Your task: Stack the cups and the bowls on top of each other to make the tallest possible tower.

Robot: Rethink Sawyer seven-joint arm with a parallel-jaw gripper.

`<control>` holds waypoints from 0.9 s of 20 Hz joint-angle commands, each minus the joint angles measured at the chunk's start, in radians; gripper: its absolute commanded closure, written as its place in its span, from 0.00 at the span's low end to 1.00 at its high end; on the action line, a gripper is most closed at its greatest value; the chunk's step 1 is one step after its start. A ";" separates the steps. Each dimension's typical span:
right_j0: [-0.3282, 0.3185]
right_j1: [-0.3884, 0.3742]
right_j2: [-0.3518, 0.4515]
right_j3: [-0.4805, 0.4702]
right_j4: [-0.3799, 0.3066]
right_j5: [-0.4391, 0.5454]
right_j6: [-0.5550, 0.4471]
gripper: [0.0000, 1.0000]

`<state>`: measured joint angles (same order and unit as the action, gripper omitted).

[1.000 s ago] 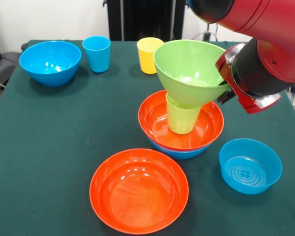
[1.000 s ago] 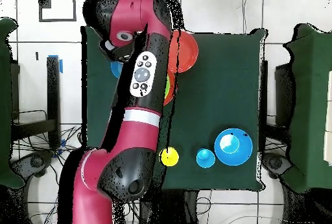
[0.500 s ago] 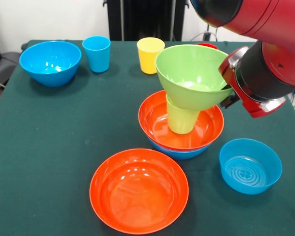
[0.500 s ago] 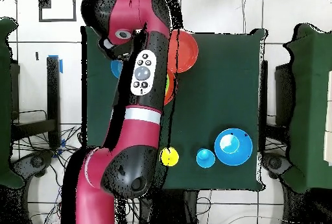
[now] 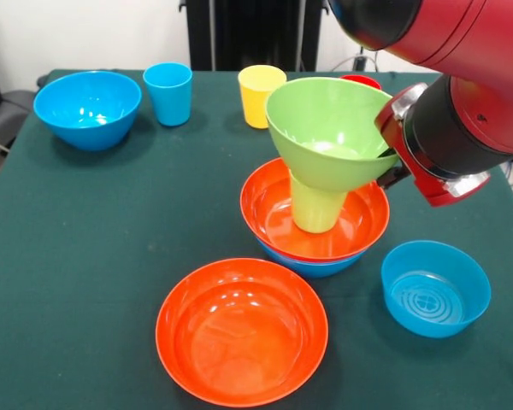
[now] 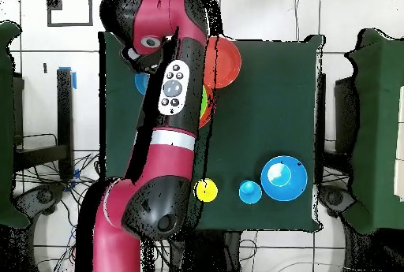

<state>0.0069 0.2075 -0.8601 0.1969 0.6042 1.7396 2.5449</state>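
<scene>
- Green bowl is held by the gripper above the green cup, tilted toward the camera in the front view; the cup stands inside an orange bowl nested in a blue bowl, mid-table.
- Judged light, rigid, glossy plastic: likely slippery, thin-walled, not fragile. The rim is the only practical hold; a pinch across the wall at the lip should do.
- Balance would be poor once released: wide bowl on a narrow cup mouth, so a sideways nudge could tip it.
- Gripper meets the green bowl's rim on the right of the front view; fingers mostly hidden behind bowl and wrist, but closed on the rim.
- Arm comes in from upper right, wrist angled down toward the rim; the overhead view shows it covering the stack.
- Spare pieces: second orange bowl, small blue bowl, far blue bowl, blue cup, yellow cup.
</scene>
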 commanded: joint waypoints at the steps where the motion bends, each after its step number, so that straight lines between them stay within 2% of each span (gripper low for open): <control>1: -0.030 0.024 0.024 -0.008 -0.017 0.012 -0.112 1.00; 18: -0.027 0.031 0.034 0.013 -0.030 -0.009 -0.119 1.00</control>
<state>-0.0049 0.2102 -0.8690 0.1967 0.6042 1.7398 2.5449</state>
